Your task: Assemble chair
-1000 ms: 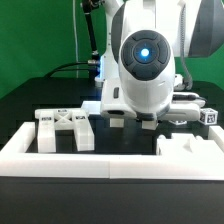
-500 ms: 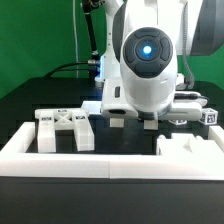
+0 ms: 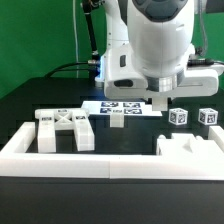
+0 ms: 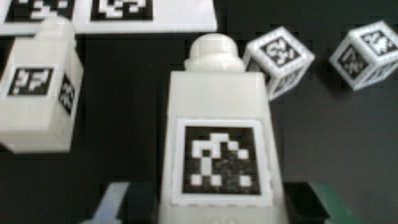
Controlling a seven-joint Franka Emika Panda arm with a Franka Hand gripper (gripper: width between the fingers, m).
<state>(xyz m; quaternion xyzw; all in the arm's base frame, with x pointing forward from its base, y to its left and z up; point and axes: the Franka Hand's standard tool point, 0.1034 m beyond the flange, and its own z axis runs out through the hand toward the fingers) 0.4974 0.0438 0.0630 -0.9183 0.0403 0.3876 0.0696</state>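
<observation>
The pincer (image 4: 221,203), clamped shut on the tagged end of a white blocky plastic chair leg (image 4: 217,110) near the black counter (image 3: 30,100) middle beside the marker board (image 3: 122,105), could let it swivel or slip.

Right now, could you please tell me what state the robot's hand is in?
Hand: closed, holding a white chair leg between its fingers.
</observation>
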